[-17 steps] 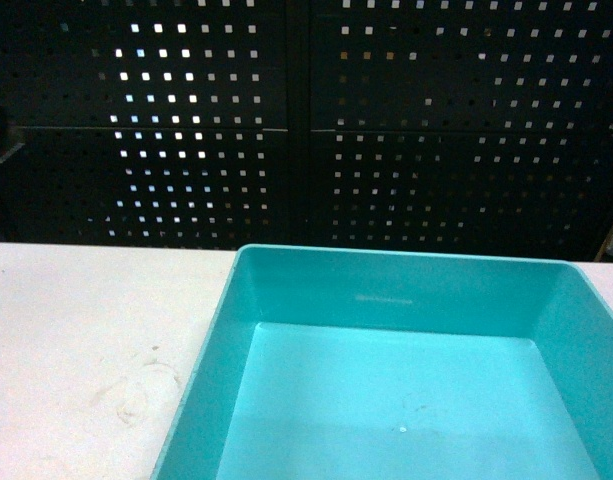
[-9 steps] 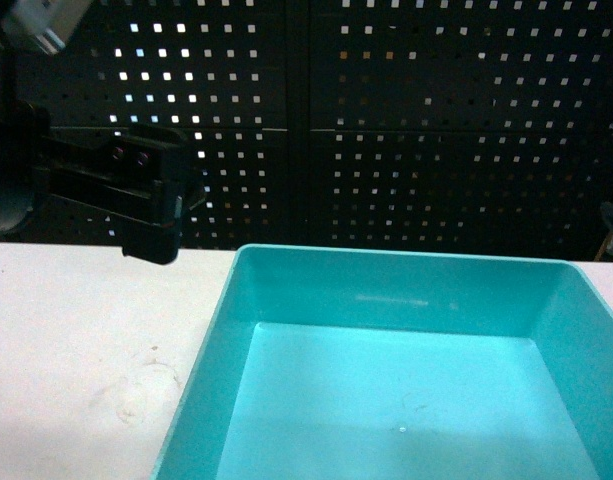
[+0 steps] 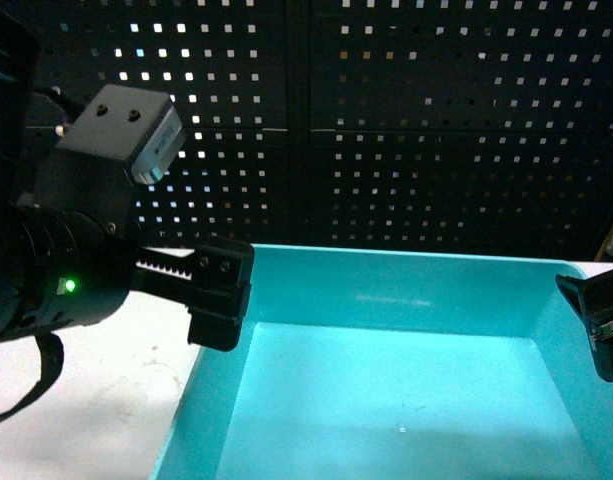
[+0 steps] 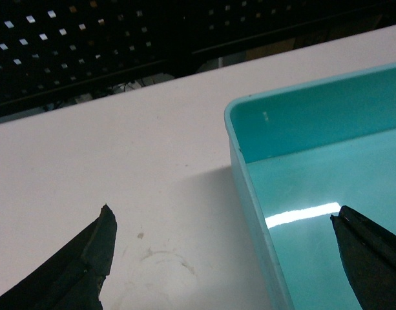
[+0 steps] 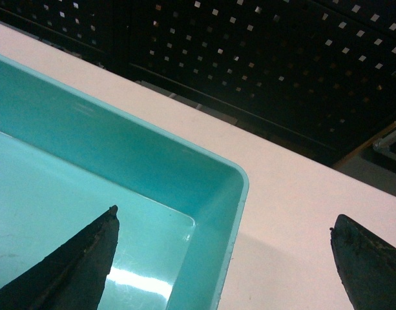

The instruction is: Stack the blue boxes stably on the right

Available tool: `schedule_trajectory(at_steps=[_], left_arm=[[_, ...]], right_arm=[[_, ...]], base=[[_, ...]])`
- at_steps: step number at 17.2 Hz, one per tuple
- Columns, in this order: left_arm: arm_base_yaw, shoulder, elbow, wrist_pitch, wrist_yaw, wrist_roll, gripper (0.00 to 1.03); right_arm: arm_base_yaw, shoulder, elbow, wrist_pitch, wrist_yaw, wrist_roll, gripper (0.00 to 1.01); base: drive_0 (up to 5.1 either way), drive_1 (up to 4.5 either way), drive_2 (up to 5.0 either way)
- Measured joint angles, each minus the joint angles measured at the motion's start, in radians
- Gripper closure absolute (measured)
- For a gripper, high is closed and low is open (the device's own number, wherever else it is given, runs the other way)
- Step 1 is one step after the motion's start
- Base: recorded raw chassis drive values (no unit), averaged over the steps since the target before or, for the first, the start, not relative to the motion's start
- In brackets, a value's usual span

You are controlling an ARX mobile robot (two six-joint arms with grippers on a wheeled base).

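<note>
While the turquoise box [image 3: 406,370] fills the lower centre and right of the head view on the white table [image 3: 76,400], the left gripper [image 4: 227,258] hangs spread wide astride the box's left wall, one finger over the table and one over the box interior. The right gripper [image 5: 223,265], at the right edge of the head view, is likewise spread wide astride the right wall, gripping nothing.

A white table [image 3: 76,400] carried faint ring-shaped scuff marks [image 4: 162,261] on its surface. A black perforated panel [image 3: 406,120] stood behind it, light showing through several holes.
</note>
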Motion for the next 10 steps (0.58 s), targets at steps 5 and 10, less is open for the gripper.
schedule_trajectory(at_steps=[5,10], left_arm=[[-0.035,0.08,-0.013,0.01,-0.048,-0.053,0.05],[-0.08,0.117,-0.01,-0.107,-0.055,-0.213,0.05]], right_arm=[[-0.047,0.144,-0.072,0.093,0.004,-0.001,0.03],[-0.052,0.197,-0.117,0.155,0.009,-0.008,0.27]], base=[[0.0,0.0,0.0],[0.0,0.0,0.0]])
